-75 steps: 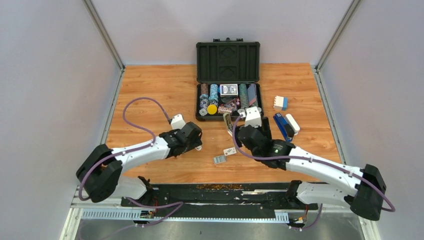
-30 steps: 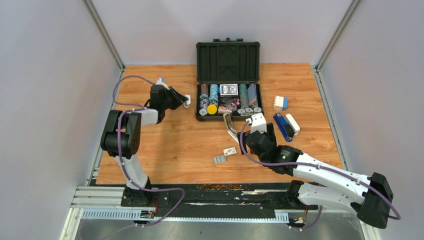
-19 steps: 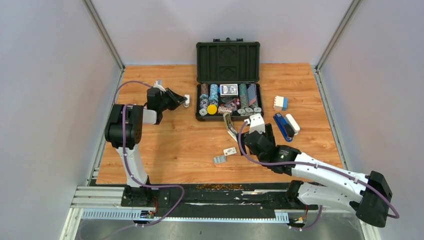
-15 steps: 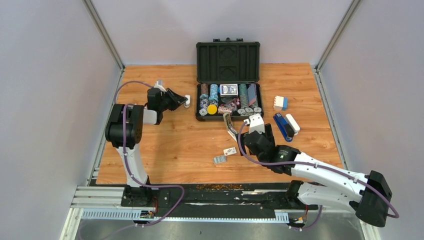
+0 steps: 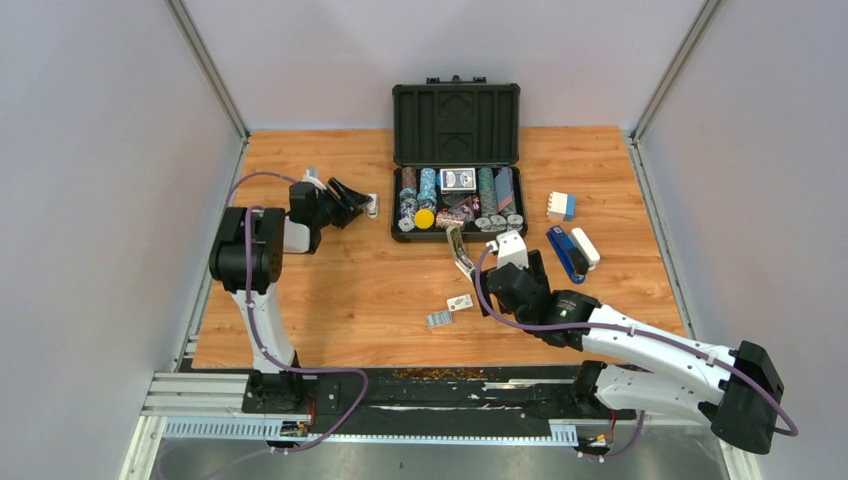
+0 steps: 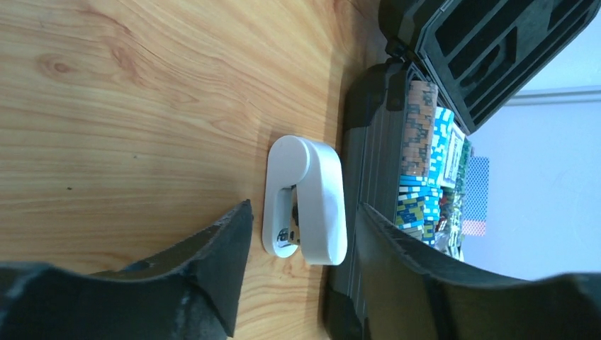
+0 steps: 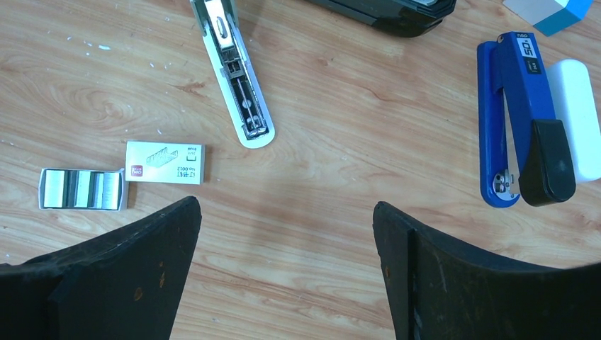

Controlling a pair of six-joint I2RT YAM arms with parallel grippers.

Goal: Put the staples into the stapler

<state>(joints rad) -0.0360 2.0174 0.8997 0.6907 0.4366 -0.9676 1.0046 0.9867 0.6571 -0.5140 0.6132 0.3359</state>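
Note:
The stapler [image 7: 234, 74] lies swung open on the wood with its pale metal channel facing up; in the top view the stapler [image 5: 457, 250] is just in front of the black case. Below it lie the staples: a white sleeve [image 7: 164, 163] and a tray of silvery strips [image 7: 81, 190], both also seen as the staples [image 5: 448, 310] from above. My right gripper [image 7: 285, 205] hovers open and empty to the right of the staples. My left gripper [image 6: 303, 207] stands open at the far left, its fingers on either side of a small white stapler [image 6: 305, 202] resting on the table.
An open black case [image 5: 456, 125] of poker chips and cards sits at the back centre; the white stapler lies a little to its left. A dark blue stapler [image 7: 517, 127] and a white block [image 7: 577, 120] lie to the right. A white-and-blue box [image 5: 561, 206] sits further back.
My left gripper has opened and let go of the small white stapler beside the case, and has drawn back a little. The right arm has barely moved.

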